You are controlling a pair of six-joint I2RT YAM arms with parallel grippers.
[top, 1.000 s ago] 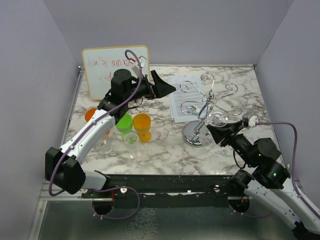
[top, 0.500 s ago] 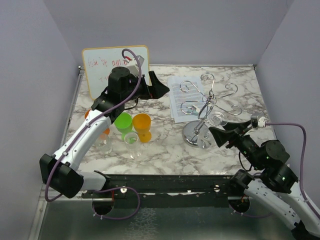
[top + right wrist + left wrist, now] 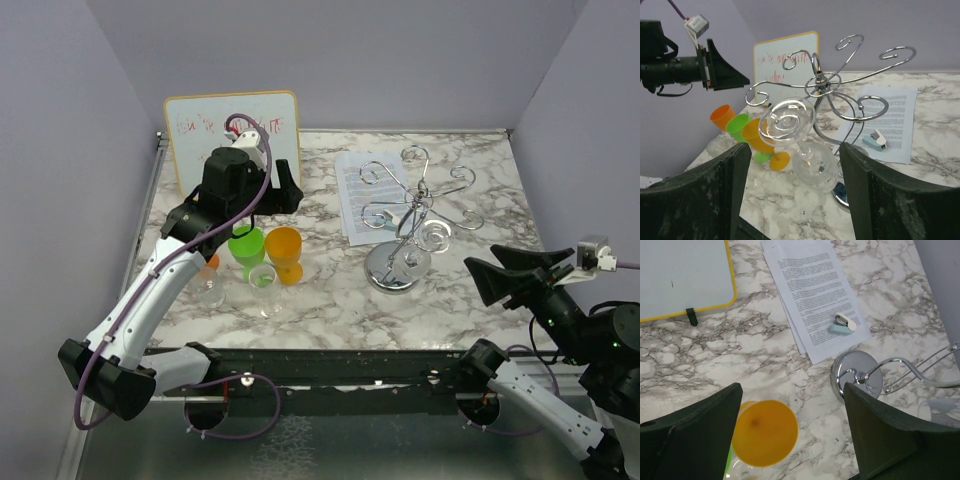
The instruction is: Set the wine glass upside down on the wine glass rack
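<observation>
The wine glass rack point(image 3: 412, 212) stands on its mirrored disc base point(image 3: 397, 268) at the centre right of the table. A clear wine glass point(image 3: 812, 160) hangs upside down, a little tilted, with its foot point(image 3: 786, 121) caught in one spiral arm. It also shows in the top view point(image 3: 433, 238). My right gripper point(image 3: 479, 278) is open and empty. It sits back from the rack at the near right, with the glass framed between its fingers in the right wrist view point(image 3: 795, 150). My left gripper point(image 3: 290, 188) is open and empty above the cups point(image 3: 791, 387).
A yellow-orange cup point(image 3: 283, 250), a green cup point(image 3: 247, 243), an orange cup point(image 3: 180, 230) and two clear glasses point(image 3: 264, 280) stand at the left. A whiteboard point(image 3: 232, 125) leans at the back left. A paper sheet point(image 3: 358, 200) with a small stapler point(image 3: 842, 324) lies behind the rack.
My right gripper has drawn back from the rack toward the near right, leaving the wine glass hanging. My left arm has pulled back to the left.
</observation>
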